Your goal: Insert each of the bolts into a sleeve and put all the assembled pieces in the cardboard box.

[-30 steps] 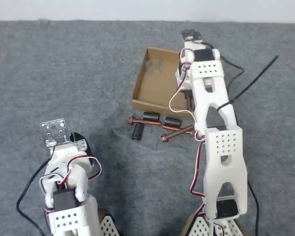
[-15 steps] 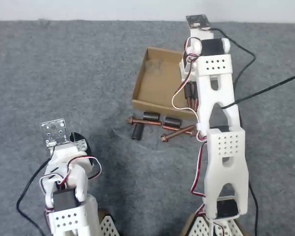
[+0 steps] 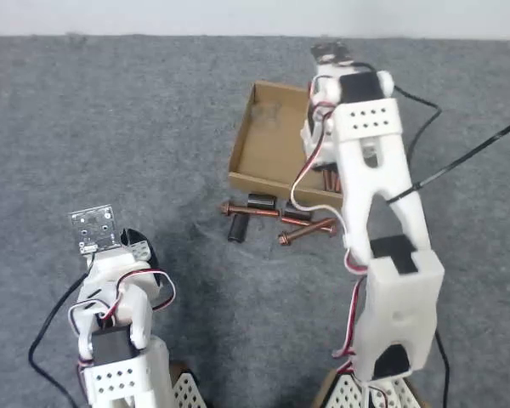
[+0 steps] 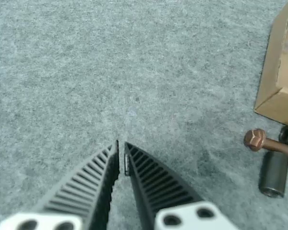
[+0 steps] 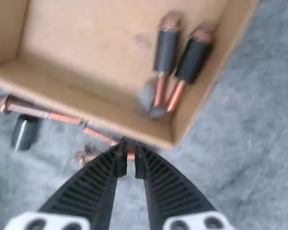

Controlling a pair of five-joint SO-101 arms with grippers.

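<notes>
The cardboard box [image 3: 268, 144] stands at the back middle of the grey mat. Two bolts in black sleeves [image 5: 165, 52] [image 5: 193, 58] lie side by side against its wall. My right gripper [image 5: 127, 155] hangs shut and empty just above the box's front corner; the right arm [image 3: 370, 136] stretches over the box. In front of the box lie loose copper bolts [image 3: 308, 228], another bolt [image 3: 242, 209] and black sleeves [image 3: 236, 228] [image 3: 299, 210]. My left gripper [image 4: 121, 144] is shut with nothing in it, low over bare mat well to the left of the parts.
The left arm [image 3: 119, 297] sits folded at the front left. The right arm's cables [image 3: 459, 161] trail off to the right. A bolt head [image 4: 255, 139], a sleeve [image 4: 273, 172] and the box's corner [image 4: 281, 72] lie beyond the left gripper.
The right arm pushed farther over the box, then drew back a little and rose; the piece seen under its wrist now lies in the box. The left arm has not moved.
</notes>
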